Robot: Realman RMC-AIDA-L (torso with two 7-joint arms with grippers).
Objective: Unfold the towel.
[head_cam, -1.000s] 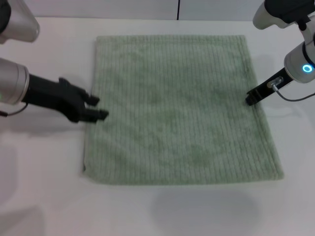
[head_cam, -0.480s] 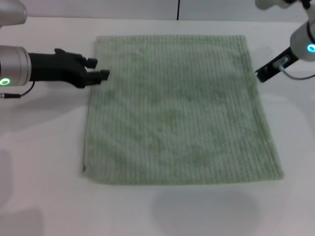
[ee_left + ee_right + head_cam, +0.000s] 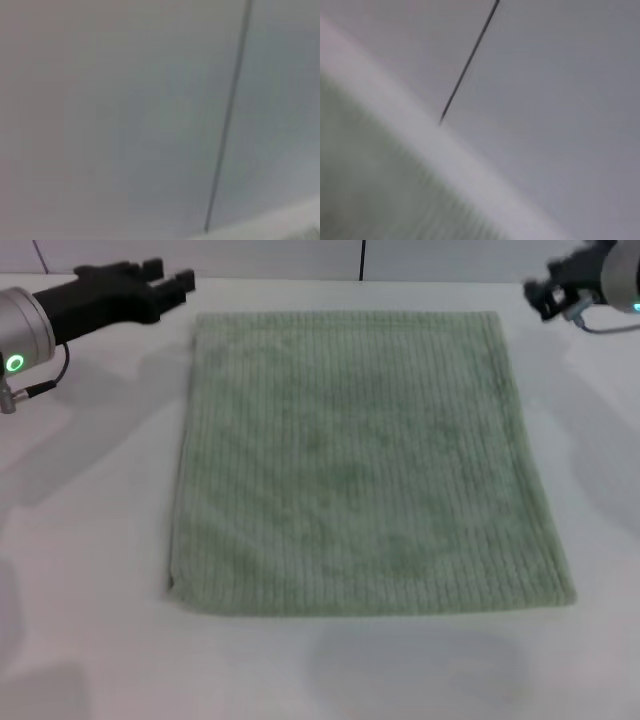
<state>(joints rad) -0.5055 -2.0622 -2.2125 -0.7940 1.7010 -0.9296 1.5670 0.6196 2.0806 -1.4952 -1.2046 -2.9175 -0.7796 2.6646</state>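
The towel point(image 3: 362, 455) was seen lying flat & fully spread on the white bench point(image 3: 90, 570), approx. centred, its far hem running close along the bench's far edge & its near hem well short of the near edge. Fine ribbed stripes were seen across the pale green cloth; the near-left corner looked slightly lifted or rolled. No fold was visible.

The left gripper point(image 3: 168, 280) was held above the far-left corner of the bench, just beside the towel's far-left corner but apart from it. Two black fingers were seen with a small gap between them & nothing in it, so it was read as released.

The right gripper point(image 3: 545, 295) was held near the far-right corner of the bench, close to the towel's far-right corner, not touching the cloth. Whether it was clenched or released could not be told.

In the left wrist view the grey wall point(image 3: 125, 110) w/ a thin dark seam point(image 3: 227, 115), the bench edge & a bit of the towel were shown. In the right wrist view a blurred part of the towel point(image 3: 375, 185), the bench edge point(image 3: 435, 145) & the wall point(image 3: 560, 100) were shown.
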